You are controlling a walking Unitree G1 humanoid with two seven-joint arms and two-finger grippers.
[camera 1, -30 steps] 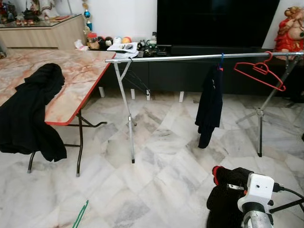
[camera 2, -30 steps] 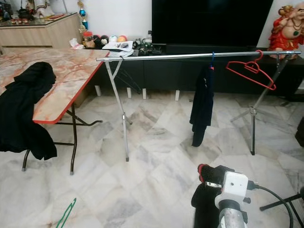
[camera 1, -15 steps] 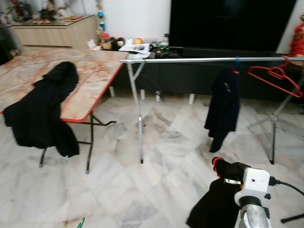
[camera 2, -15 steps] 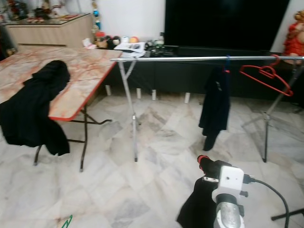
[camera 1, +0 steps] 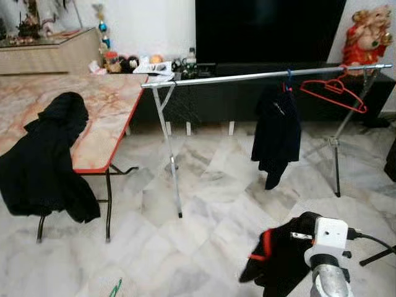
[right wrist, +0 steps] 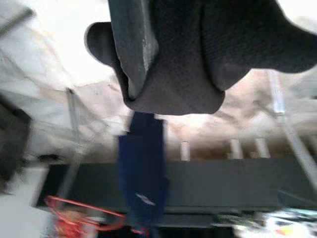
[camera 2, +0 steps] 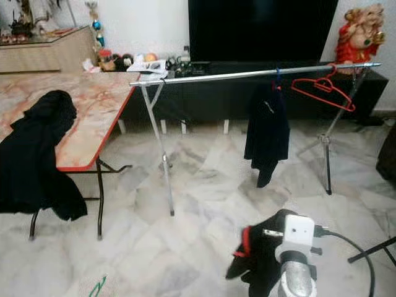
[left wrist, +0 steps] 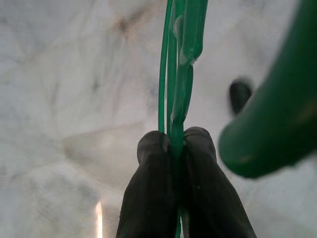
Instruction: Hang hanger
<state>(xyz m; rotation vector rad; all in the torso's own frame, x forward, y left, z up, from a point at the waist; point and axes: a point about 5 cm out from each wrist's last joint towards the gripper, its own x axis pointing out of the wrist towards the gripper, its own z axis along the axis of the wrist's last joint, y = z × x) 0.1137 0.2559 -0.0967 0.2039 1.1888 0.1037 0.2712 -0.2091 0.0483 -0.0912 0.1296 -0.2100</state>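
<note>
**Risks before the hanger reaches the rail**

While the robot stands well apart from the long silver drying rail [camera 1: 247, 75], both its grippers are already loaded, and this is where trouble can start. Nearest, the right gripper [right wrist: 163, 74] has its fingers closed on a bunched black garment with a red trim [camera 1: 281, 257], held low above the pale marble floor [camera 1: 204, 185]; the cloth hangs loose, so it could drag or slip out during walking. The left gripper [left wrist: 171, 144] has its two black fingers [left wrist: 148, 198] pressed together on the thin green plastic hanger [left wrist: 176, 74], the task's thing, which shows low at the edge of the head view [camera 1: 115, 288]. The hold is on a narrow bar, so I judge the hanger may turn in the fingers and meet the rail at a wrong angle.

Further on, the marble-pattern folding table with a red edge [camera 1: 105, 117], with a black jacket [camera 1: 46, 161] draped over it, stands near the rail's left leg. On the rail hang a dark navy garment [camera 1: 275, 133] and an empty red wire hanger [camera 1: 334, 93]; the green hook could knock either.
</note>
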